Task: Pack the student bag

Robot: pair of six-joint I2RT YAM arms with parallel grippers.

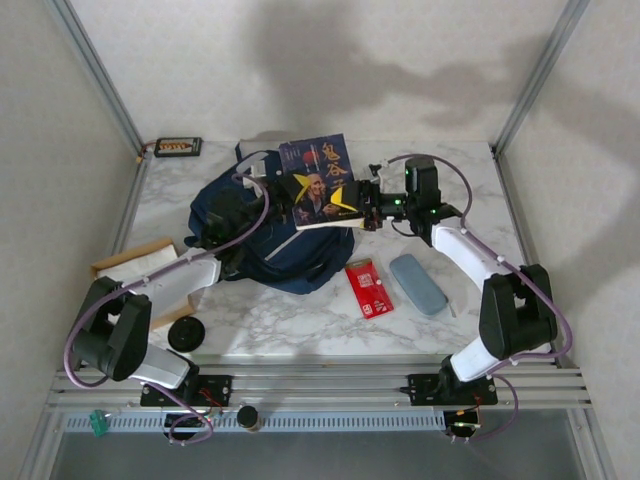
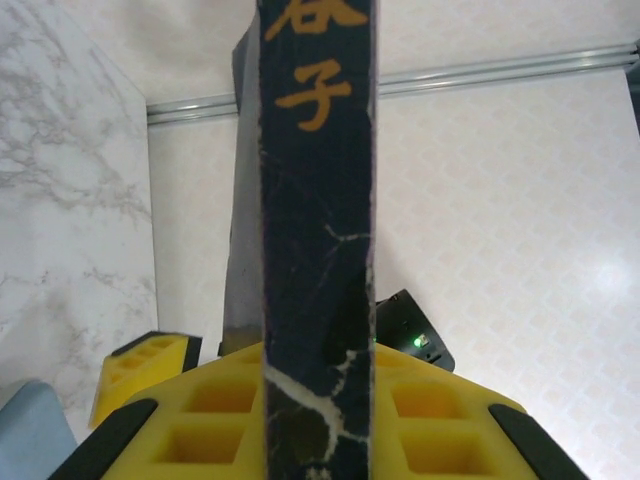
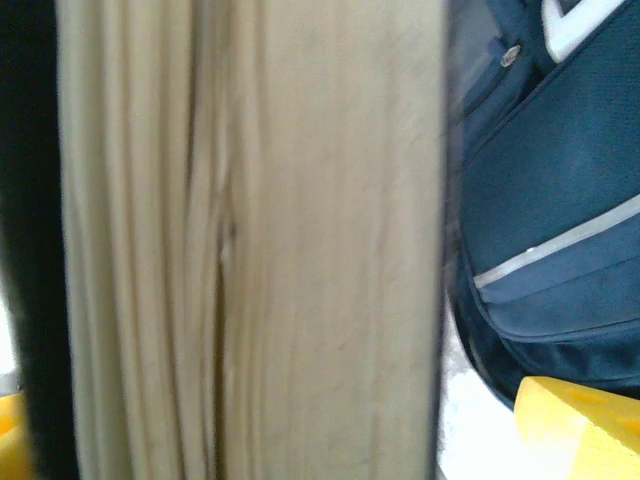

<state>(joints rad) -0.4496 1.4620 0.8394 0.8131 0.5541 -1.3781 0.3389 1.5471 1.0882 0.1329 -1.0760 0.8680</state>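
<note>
The student bag [image 1: 262,248], navy with a pale stripe, lies left of centre on the marble table [image 1: 480,200]; its stripe also shows in the right wrist view [image 3: 560,240]. Over its far side a dark-blue book [image 1: 320,182] with orange characters is held up. My left gripper [image 1: 297,190] is shut on the book, whose spine [image 2: 318,200] is pinched between the yellow pads [image 2: 200,420]. My right gripper [image 1: 350,200] is at the book's right edge. It stands open, with the page edges [image 3: 260,240] between its jaws and a gap to its yellow finger [image 3: 580,430].
A red booklet [image 1: 369,288] and a grey-blue oblong case [image 1: 418,284] lie right of the bag. A cardboard box [image 1: 135,262] and a black round object [image 1: 186,333] sit at the left front. A small dark tray [image 1: 178,147] is at the back left corner.
</note>
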